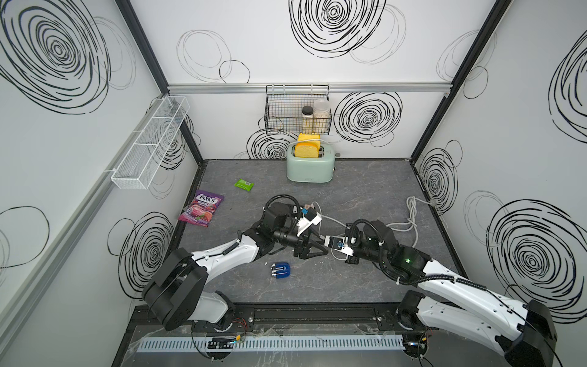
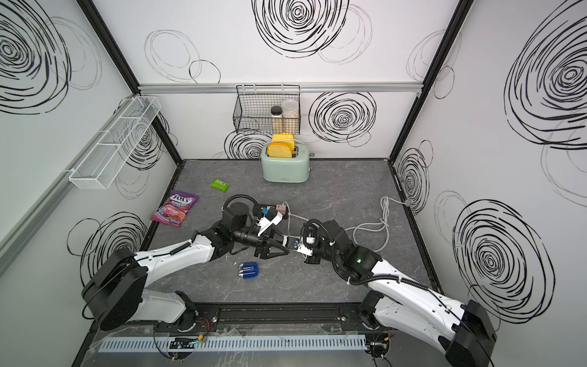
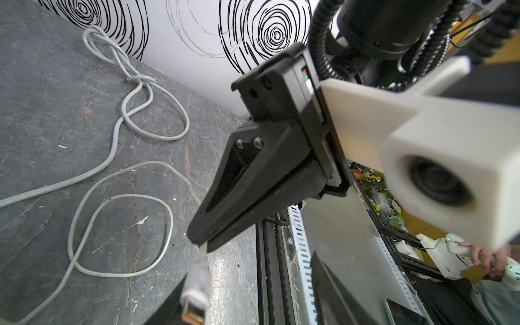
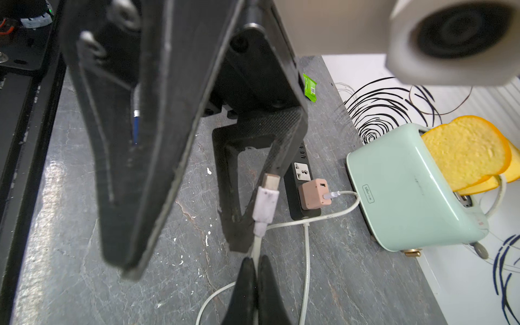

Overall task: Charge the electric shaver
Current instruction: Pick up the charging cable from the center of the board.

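**Plug held out for a hand-over while the shaver waits on the table**

The right gripper point(image 3: 200, 243) is pinched together on the thin white charging cable point(image 4: 306, 253), just behind its USB plug point(image 4: 266, 197), so the plug juts out free toward the other arm. The hold looks purposeful: gripping the cord leaves the plug body bare for a firmer, better-aimed grasp. The left gripper point(image 4: 183, 257) faces it with jaws apart, one on each side of the plug. The plug sits close against the farther finger, and I cannot tell whether they touch. I judge this to be a mid-air re-grip before the plug goes to the shaver.

The electric shaver point(image 1: 281, 270) lies flat on the dark table point(image 1: 365, 190) at lower centre in both top views. Its foil strips face up, it sits just below the meeting grippers, and neither touches it.

The right wrist view alone shows the supply end plainly. At centre right of that frame, the cable's other connector sits in the pink adapter point(image 4: 312, 194), which is seated in the black power strip point(image 4: 302, 171) beside the mint toaster point(image 4: 408, 185). In the top views the left arm hides most of the strip. The left wrist view instead shows the right jaws closed on the cord, and a thicker grey cord point(image 3: 126, 98) knotted and looped at the left of the frame. Only the top views show plainly where the shaver lies.
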{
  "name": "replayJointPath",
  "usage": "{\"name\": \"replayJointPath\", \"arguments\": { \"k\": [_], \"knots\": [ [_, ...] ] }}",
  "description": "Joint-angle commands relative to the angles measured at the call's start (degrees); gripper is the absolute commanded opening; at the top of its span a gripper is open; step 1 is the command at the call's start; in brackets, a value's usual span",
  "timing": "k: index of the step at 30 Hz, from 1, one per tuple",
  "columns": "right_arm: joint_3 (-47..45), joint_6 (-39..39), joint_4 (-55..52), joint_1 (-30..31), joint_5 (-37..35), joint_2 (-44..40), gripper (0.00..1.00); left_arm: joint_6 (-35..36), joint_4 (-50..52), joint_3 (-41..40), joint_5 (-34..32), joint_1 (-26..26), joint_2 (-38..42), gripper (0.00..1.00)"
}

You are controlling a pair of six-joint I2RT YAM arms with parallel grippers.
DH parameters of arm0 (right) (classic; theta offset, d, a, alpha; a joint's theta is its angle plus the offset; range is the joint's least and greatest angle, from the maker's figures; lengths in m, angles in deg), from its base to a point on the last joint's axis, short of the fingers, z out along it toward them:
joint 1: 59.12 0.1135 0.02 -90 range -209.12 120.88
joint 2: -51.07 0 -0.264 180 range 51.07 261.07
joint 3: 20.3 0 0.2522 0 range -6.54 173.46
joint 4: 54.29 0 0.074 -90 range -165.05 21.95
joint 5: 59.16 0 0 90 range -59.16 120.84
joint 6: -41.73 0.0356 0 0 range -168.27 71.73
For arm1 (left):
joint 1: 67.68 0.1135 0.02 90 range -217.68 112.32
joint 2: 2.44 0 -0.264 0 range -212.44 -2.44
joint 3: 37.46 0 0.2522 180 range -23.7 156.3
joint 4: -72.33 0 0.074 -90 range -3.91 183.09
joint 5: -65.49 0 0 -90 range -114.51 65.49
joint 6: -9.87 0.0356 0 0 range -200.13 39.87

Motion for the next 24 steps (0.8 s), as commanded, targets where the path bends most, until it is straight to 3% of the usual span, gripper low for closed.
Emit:
{"name": "replayJointPath", "arguments": {
  "k": [1,17,21,24],
  "knots": [
    [-1.2,-2.0,1.8,0.4,-0.9,-2.0,0.00,-0.9,-3.1,1.2,0.1,1.3,0.2,0.62],
    [-1.3,-4.0,1.1,1.6,-2.2,-1.2,0.00,-3.7,-5.6,1.1,0.0,2.8,-0.1,0.56],
    [-1.5,-4.0,1.6,1.6,-2.5,-1.2,0.00,-3.7,-5.5,1.2,0.4,2.8,-0.4,0.45],
    [-1.8,-3.9,2.2,1.6,-2.6,-1.5,0.00,-3.7,-5.0,1.2,0.7,2.9,-0.8,0.28]
  ]
}}
